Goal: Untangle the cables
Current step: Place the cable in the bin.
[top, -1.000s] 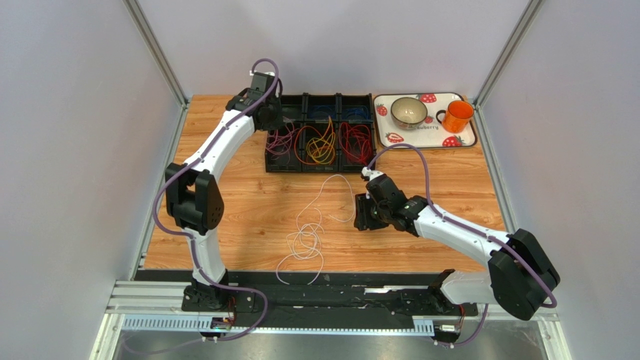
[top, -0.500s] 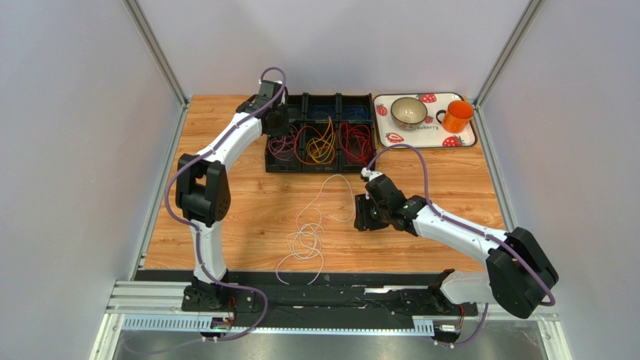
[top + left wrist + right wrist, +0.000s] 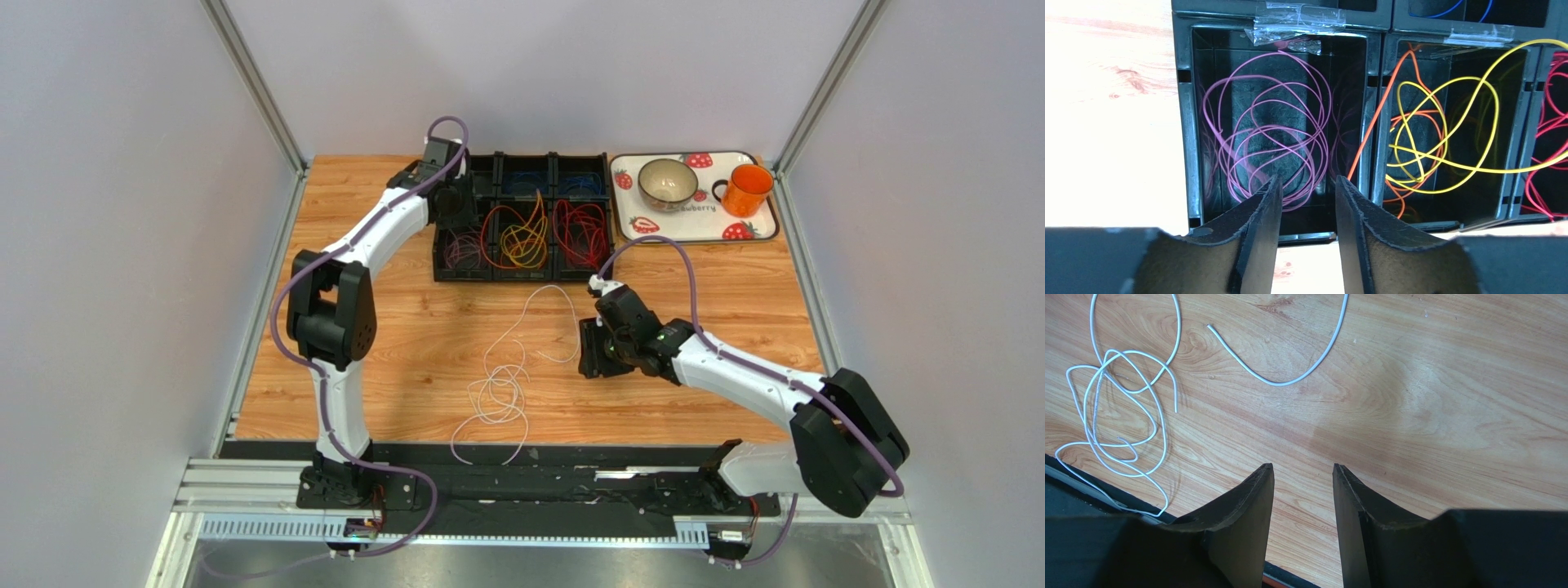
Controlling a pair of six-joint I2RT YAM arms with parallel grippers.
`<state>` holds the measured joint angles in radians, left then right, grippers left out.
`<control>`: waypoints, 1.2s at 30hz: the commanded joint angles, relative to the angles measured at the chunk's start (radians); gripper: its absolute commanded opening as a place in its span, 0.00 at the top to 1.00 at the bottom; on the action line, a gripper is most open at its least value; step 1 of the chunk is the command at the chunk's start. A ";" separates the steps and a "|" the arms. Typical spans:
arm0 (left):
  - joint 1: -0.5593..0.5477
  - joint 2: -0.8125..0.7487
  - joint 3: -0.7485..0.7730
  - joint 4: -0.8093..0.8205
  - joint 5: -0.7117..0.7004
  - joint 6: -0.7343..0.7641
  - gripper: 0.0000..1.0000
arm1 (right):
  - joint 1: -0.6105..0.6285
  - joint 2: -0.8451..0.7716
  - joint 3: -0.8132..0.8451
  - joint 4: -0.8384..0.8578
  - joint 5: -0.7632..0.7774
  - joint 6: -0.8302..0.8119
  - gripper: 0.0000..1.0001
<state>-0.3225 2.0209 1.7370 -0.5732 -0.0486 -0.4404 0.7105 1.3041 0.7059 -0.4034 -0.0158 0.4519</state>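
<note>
Loose white cables (image 3: 501,390) (image 3: 1118,416) lie looped on the wooden table, with one end curving out (image 3: 1290,373) beside the loops. Purple cables (image 3: 1272,141) (image 3: 464,249) are coiled in the left compartment of a black bin organizer (image 3: 521,278). Orange and yellow cables (image 3: 1438,135) fill the middle compartment, red ones (image 3: 1548,141) the right, and blue ones (image 3: 540,184) the back row. My left gripper (image 3: 1308,179) (image 3: 456,211) hovers open above the purple compartment, holding nothing. To the right of the white cables, my right gripper (image 3: 1303,467) (image 3: 589,355) stands open over bare wood.
A strawberry-print tray (image 3: 693,227) at the back right carries a bowl (image 3: 667,181) and an orange mug (image 3: 745,190). Metal frame posts and grey walls enclose the table. A black rail runs along the near edge.
My left gripper has shifted slightly right over the purple compartment and its jaws have opened. The right arm has barely moved.
</note>
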 commanded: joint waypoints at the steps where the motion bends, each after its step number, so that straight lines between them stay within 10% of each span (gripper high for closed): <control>1: 0.007 -0.125 0.001 0.003 0.000 0.006 0.52 | 0.004 -0.003 0.046 0.014 0.016 -0.007 0.56; 21: -0.027 -0.796 -0.703 -0.063 0.156 -0.084 0.46 | 0.110 0.015 0.132 -0.011 0.016 0.022 0.55; 36: -0.555 -1.079 -1.008 -0.143 -0.051 -0.359 0.33 | 0.116 0.058 0.224 -0.081 0.086 -0.010 0.55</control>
<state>-0.7807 0.9916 0.7845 -0.6994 -0.0216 -0.6899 0.8219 1.3739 0.8909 -0.4564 0.0376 0.4568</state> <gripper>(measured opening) 0.666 0.451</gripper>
